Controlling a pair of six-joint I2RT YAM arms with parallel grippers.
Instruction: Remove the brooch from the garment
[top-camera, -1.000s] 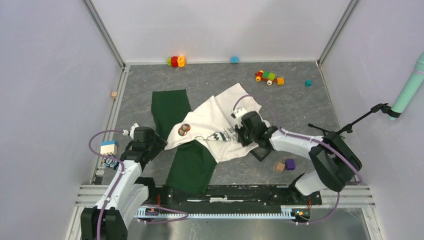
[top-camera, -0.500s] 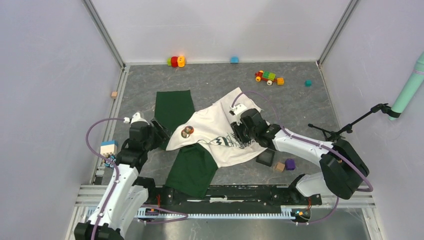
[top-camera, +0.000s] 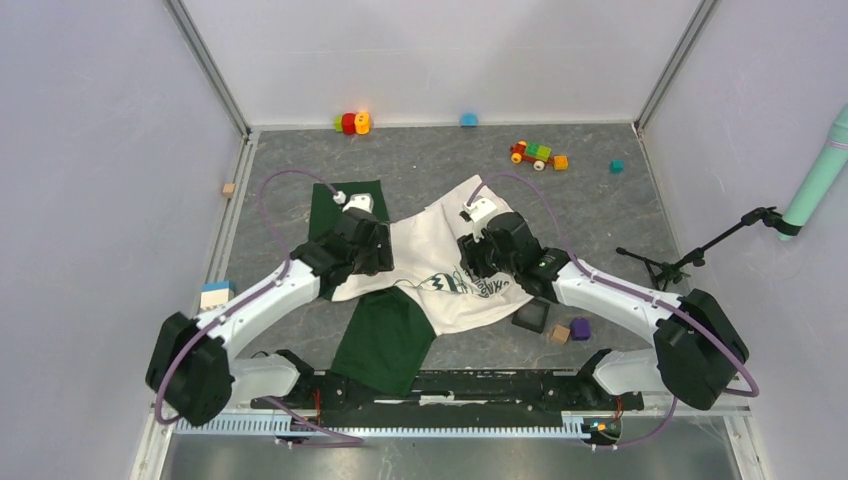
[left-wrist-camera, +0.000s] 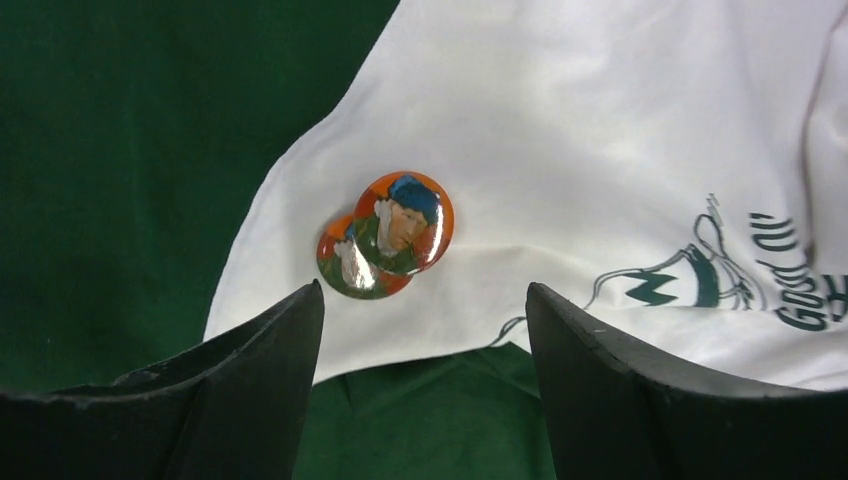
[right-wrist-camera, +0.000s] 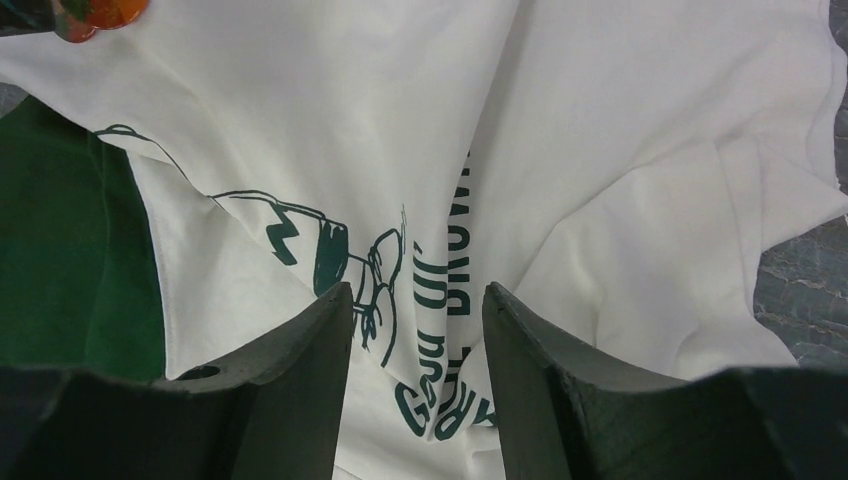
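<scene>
The garment (top-camera: 430, 250) lies on the grey floor, cream-white with dark green lettering, its green parts at the left, one toward the back and one toward the front. In the left wrist view the brooch (left-wrist-camera: 403, 222), a round orange pin with a painted face, overlaps a second similar disc (left-wrist-camera: 345, 270) on the white cloth. My left gripper (left-wrist-camera: 424, 290) hovers just short of it, open with nothing between its fingers. In the top view the left gripper (top-camera: 365, 245) hides the brooch. My right gripper (right-wrist-camera: 417, 290) stands open astride a raised fold of lettered cloth; the brooch (right-wrist-camera: 100, 12) shows at that view's top left corner.
A dark square block (top-camera: 530, 316), a tan cube (top-camera: 558, 333) and a purple cube (top-camera: 580, 328) lie right of the garment. A white-and-blue block (top-camera: 216, 296) sits at the left. Toys (top-camera: 538, 154) line the back wall. A thin black stand (top-camera: 690, 258) reaches in from the right.
My left arm has swung from the left edge over the garment, now above the brooch. My right gripper has opened and let go of the cloth fold.
</scene>
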